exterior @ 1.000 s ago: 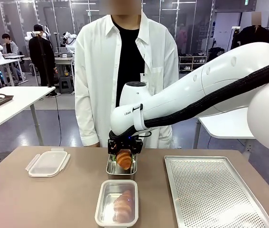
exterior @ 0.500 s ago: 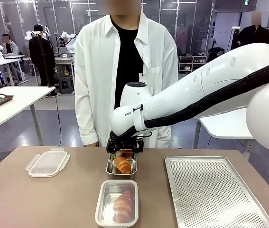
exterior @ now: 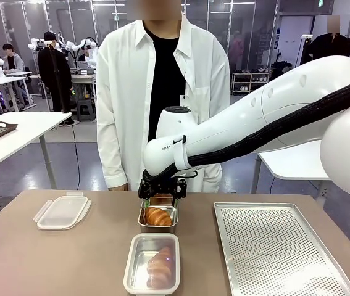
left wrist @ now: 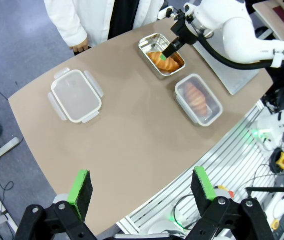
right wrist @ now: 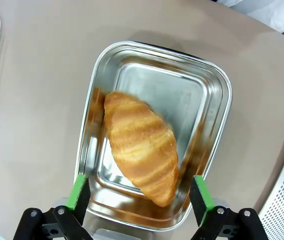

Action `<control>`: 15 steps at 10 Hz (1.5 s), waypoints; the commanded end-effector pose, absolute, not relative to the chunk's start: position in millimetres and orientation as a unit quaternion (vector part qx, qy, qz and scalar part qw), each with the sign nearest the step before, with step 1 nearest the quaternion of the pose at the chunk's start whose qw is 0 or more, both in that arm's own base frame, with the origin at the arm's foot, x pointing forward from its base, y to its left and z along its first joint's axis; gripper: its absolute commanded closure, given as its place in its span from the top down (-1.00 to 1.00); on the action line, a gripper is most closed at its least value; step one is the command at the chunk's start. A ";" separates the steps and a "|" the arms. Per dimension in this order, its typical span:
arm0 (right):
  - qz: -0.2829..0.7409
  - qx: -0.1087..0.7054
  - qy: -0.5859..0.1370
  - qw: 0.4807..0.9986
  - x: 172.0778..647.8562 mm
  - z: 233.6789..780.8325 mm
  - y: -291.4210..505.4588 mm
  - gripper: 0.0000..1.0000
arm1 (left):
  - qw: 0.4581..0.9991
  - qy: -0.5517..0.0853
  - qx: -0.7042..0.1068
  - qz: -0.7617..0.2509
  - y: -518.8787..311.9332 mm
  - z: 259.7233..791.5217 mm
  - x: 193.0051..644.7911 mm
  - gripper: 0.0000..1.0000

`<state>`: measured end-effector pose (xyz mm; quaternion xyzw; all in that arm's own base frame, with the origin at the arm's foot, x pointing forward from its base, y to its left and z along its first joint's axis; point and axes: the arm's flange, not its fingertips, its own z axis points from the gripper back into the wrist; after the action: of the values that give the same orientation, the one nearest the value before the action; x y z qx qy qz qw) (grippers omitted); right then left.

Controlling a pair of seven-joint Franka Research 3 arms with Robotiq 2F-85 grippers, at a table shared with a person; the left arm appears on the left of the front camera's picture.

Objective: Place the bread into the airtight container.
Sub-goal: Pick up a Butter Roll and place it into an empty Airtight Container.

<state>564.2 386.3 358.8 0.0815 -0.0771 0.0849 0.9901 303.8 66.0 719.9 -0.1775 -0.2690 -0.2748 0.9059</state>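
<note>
A golden croissant [exterior: 158,216] [right wrist: 142,147] lies loose in a small steel container [exterior: 141,219] [right wrist: 222,85] at the table's far middle. My right gripper [exterior: 162,196] [right wrist: 139,189] hovers just above it, open, with a green pad on each side of the bread and not touching it. Nearer to me, a clear plastic container [exterior: 131,271] [left wrist: 209,117] holds another croissant [exterior: 159,266]. Its lid [exterior: 63,211] [left wrist: 75,95] lies at the far left. My left gripper [left wrist: 142,182] is open and empty, high above the table's near edge.
A large perforated metal tray [exterior: 279,253] covers the right side of the table. A person in a white shirt [exterior: 125,111] stands at the far edge, arms hanging down. Bare tabletop [exterior: 70,259] lies between the lid and the containers.
My right gripper held the croissant above the steel container, then opened. The croissant dropped and now rests in the steel container.
</note>
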 end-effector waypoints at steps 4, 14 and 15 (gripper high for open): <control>0.085 0.081 -0.076 0.990 563.0 360.6 386.6 1.00 | 0.903 -0.269 -0.179 -0.283 66.1 720.4 302.8 1.00; 0.111 0.116 -0.057 0.985 555.7 381.0 373.6 1.00 | 0.903 -0.269 -0.179 -0.283 66.1 720.4 302.8 1.00; 0.149 0.105 -0.061 0.981 544.0 400.8 354.2 1.00 | 0.903 -0.269 -0.179 -0.283 66.1 720.4 302.8 1.00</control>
<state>560.1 380.4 379.2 0.0972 -0.0715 0.1112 0.9864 303.8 66.0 719.8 -0.1776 -0.2689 -0.2748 0.9059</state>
